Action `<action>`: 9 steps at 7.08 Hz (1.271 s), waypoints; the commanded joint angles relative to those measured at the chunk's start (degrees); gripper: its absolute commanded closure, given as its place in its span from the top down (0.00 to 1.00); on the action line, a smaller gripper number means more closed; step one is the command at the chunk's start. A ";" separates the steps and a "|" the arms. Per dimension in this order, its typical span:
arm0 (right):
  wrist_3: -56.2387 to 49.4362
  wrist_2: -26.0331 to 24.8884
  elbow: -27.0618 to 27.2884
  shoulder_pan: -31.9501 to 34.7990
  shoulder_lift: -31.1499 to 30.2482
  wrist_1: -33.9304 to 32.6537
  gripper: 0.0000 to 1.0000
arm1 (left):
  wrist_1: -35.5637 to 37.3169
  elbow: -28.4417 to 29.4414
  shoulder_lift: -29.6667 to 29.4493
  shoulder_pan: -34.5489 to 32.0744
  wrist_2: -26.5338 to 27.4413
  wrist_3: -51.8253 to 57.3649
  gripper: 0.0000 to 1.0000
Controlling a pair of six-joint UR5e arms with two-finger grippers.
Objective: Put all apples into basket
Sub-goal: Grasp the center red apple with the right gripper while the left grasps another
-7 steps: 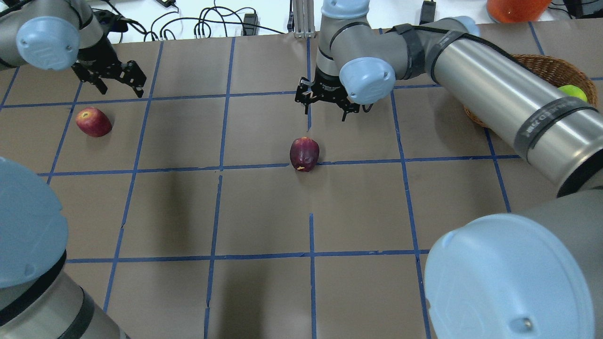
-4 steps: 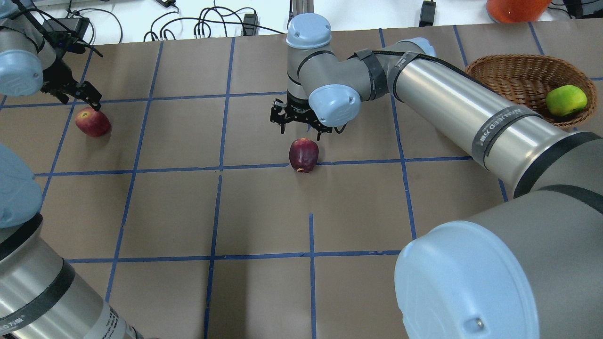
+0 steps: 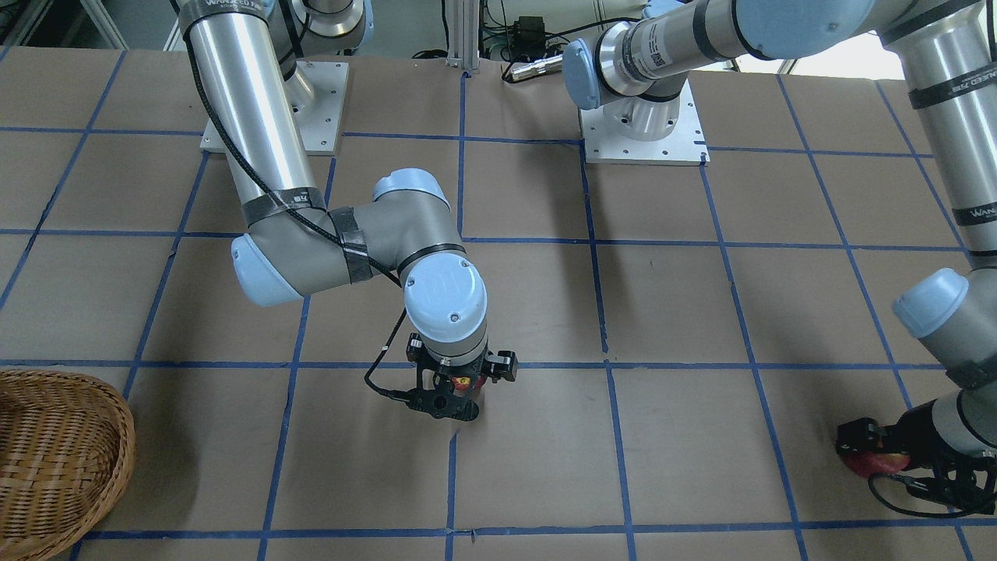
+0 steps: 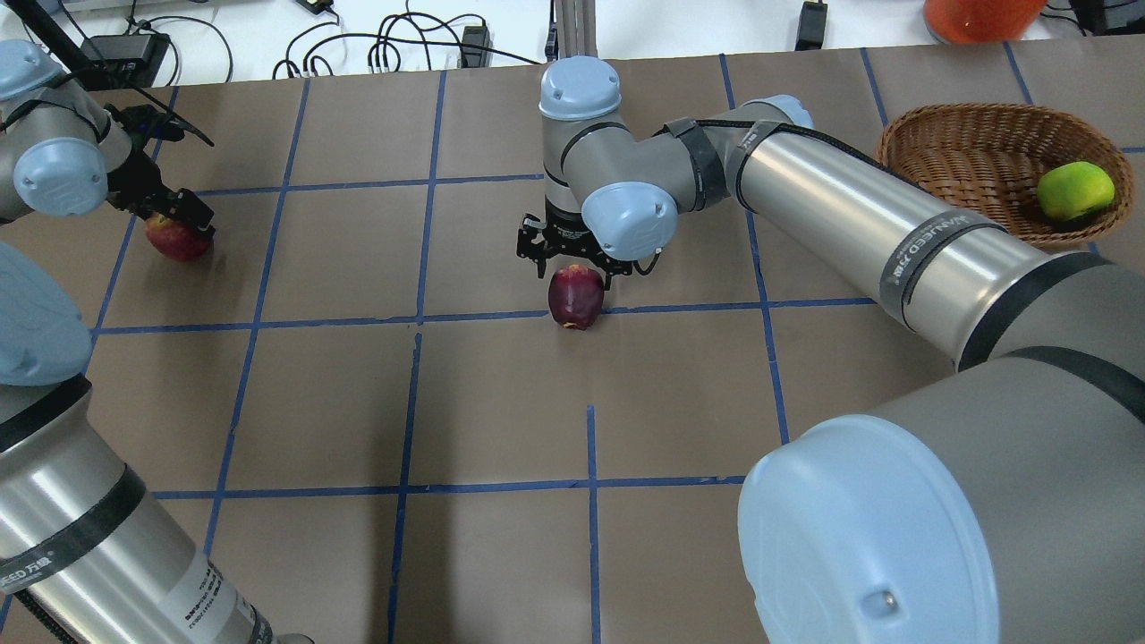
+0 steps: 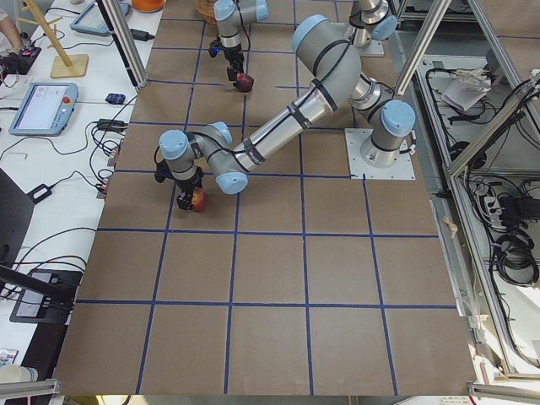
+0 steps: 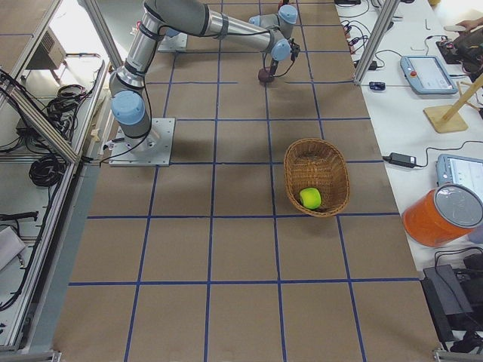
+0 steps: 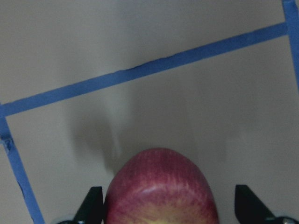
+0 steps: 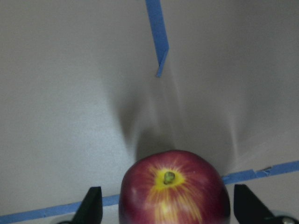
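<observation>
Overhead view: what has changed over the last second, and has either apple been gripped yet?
The left end effector came down onto the lighter red apple, and the right end effector moved left and lowered over the dark red apple. Both now straddle their apples, open, so neither is gripped. Both apples lie where they were; the green apple stays in the basket.

Table: brown covering (image 4: 501,402), crossed by a blue tape grid (image 4: 358,490).
Far edge: white bench (image 4: 250,27) strewn with black cables (image 4: 394,49).
Bench items: screen pendant (image 5: 38,108), orange tub (image 6: 438,215), wooden stand (image 5: 63,61).
Frame: aluminium posts (image 5: 126,42) beside the table's edges.
Light: even, with soft shadows.
</observation>
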 commanded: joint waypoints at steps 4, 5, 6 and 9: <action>-0.42 0.37 1.96 -0.29 -0.73 -0.40 0.00 | -5.92 0.83 2.32 -1.11 1.75 -0.90 0.00; -0.94 0.19 1.09 -1.33 -1.77 0.04 0.00 | -10.20 0.66 4.16 -2.60 1.06 -5.43 0.00; -0.95 0.01 0.03 -3.17 -3.18 1.35 0.00 | -15.47 -0.74 7.14 -5.40 -0.60 -12.78 0.00; -13.08 -2.17 -5.41 -19.40 -10.71 15.71 0.00 | -14.05 -13.98 17.25 -19.42 -3.96 -37.79 0.00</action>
